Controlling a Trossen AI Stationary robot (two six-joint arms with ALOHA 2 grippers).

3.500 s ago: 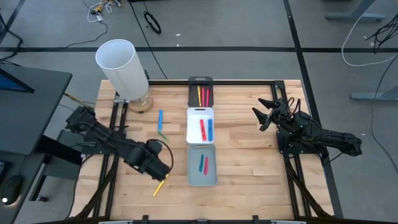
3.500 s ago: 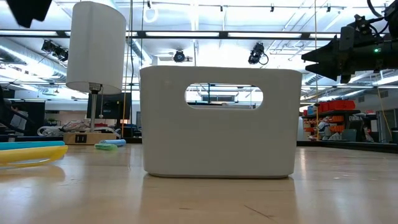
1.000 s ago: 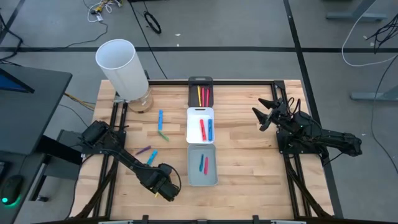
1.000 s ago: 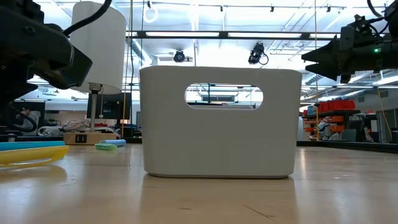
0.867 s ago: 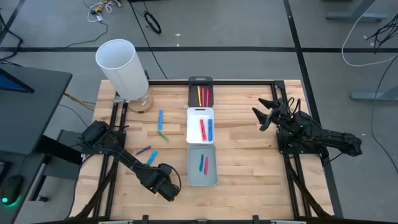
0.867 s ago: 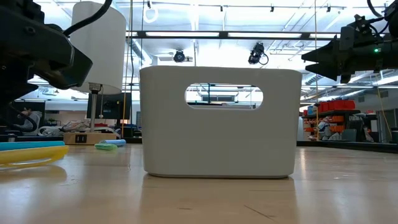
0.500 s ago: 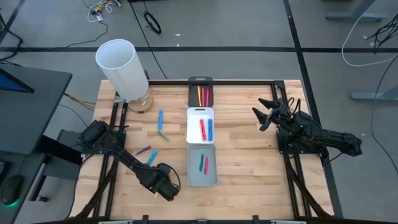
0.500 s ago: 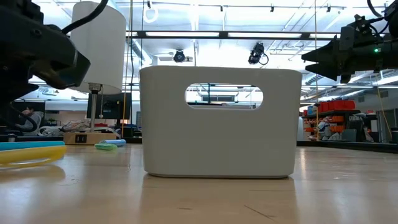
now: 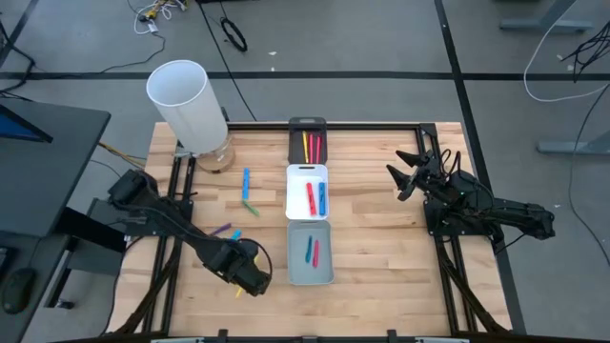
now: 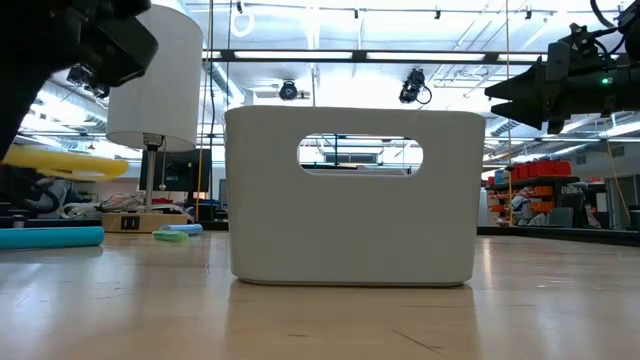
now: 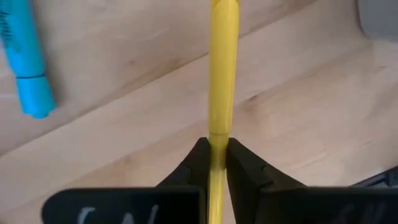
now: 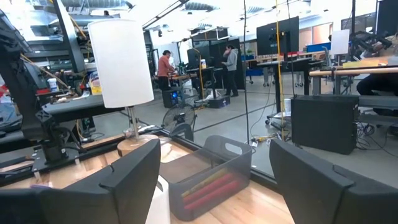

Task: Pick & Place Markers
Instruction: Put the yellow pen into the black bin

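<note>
In the left wrist view, the yellow marker (image 11: 222, 74) is running off the frame's top edge and its lower end is disappearing between the left gripper (image 11: 211, 163) fingers. The blue marker (image 11: 25, 59) is getting cropped at upper left. In the low view, the white tray (image 10: 350, 195) is blocking most of what's behind it.

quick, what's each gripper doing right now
Left gripper: closed on the yellow marker, lifted off the table.
Right gripper: open, holding nothing, waiting at the table's right side.
</note>
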